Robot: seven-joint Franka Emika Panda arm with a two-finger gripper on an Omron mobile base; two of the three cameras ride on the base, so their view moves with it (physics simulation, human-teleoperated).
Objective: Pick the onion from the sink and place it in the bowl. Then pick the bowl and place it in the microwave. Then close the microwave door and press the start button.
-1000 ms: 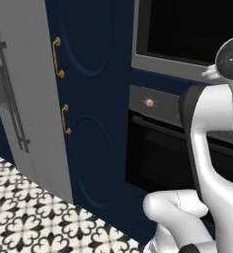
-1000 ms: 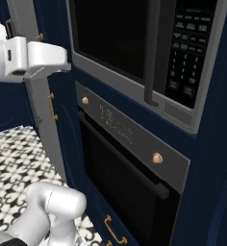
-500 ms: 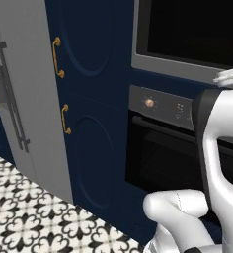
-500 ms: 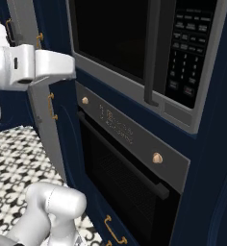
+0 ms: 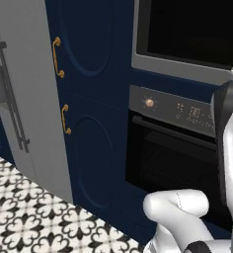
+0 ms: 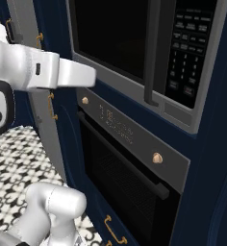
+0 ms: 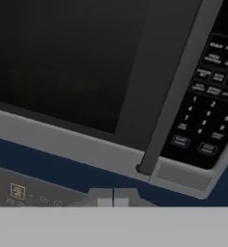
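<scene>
Looking along the hand view, the built-in microwave (image 7: 111, 87) with its grey frame and black glass front spreads across most of the frame, and its broad black glass door (image 7: 63, 58) lies flush and shut — so by my reckoning only the start button is left. The two small light grey finger tips of the gripper (image 7: 113, 195) rise at the bottom centre, pressed together with no gap and nothing between them.

What the next move turns on is where the keypad lies from those tips. The black button panel (image 7: 205, 111) sits to the upper right of the frame, on the far side of the long grey door handle (image 7: 176, 87), which runs slantwise from the top edge down to its foot just above and right of the tips. The lowest pair of keys (image 7: 193, 144) are the nearest of the panel, up and to the right of the fingers. I would guess start is one of them, but the lettering is too small to read. So the hand must shift right, past the handle, and then forward.

In the right base view the white arm (image 6: 43, 72) reaches in from the left of the frame towards the microwave, and the keypad (image 6: 190, 57) stands upper right, well apart from the arm's end. Below it the black oven with brass knobs (image 6: 134, 163) plays no part.
</scene>
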